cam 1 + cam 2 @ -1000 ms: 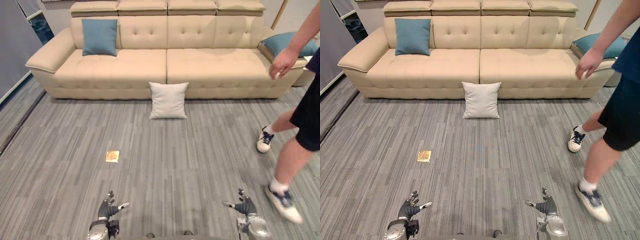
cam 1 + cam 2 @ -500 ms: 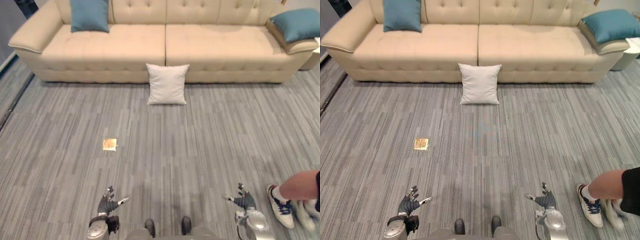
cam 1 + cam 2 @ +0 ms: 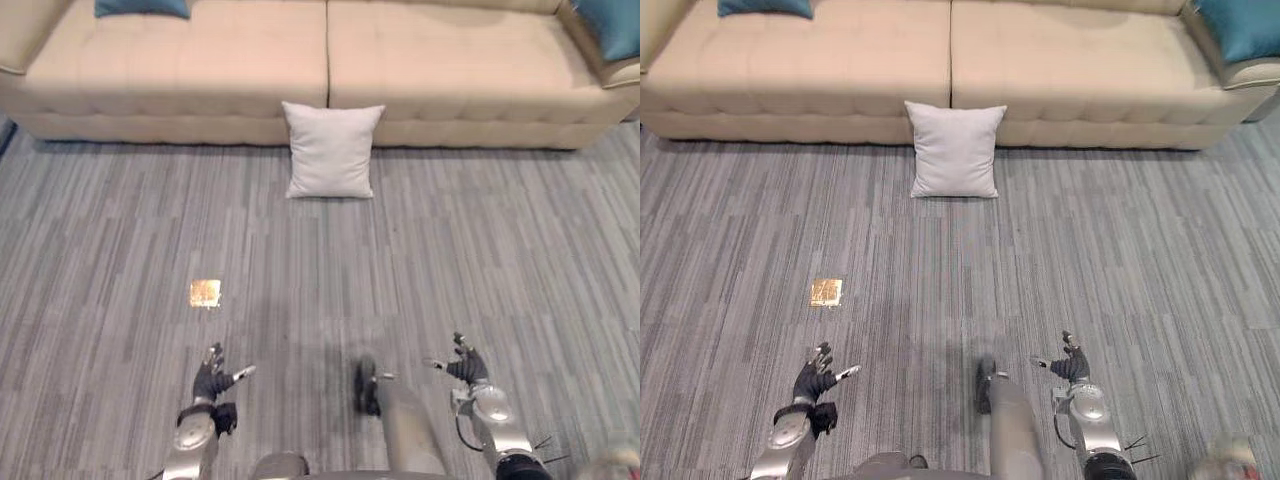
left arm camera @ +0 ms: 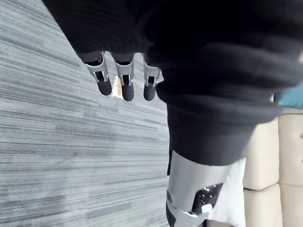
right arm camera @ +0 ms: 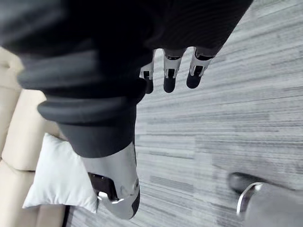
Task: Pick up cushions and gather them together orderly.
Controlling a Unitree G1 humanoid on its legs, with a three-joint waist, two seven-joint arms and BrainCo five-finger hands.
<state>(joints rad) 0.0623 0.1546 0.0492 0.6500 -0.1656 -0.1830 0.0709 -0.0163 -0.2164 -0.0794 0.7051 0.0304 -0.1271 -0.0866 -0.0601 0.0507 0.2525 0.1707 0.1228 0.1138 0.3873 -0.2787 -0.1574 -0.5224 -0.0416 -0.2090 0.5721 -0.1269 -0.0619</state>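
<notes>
A white cushion [image 3: 331,150] leans upright on the grey floor against the front of the beige sofa [image 3: 250,60], near its middle. One teal cushion [image 3: 141,8] rests on the sofa seat at the far left, and another teal cushion [image 3: 1242,28] lies on the sofa's right arm. My left hand [image 3: 212,381] hangs low near the bottom of the view, fingers straight and holding nothing. My right hand [image 3: 463,367] hangs at the lower right, likewise open and empty. Both hands are far from the white cushion [image 5: 61,177], which also shows past my right hand.
A small golden square patch [image 3: 205,293] lies on the grey striped carpet [image 3: 500,260] to the left of centre. The sofa spans the whole far side.
The camera has tilted down and come closer to the sofa, so the white cushion looks larger. The person at the right has almost left the view. Both hands stay open and low.
</notes>
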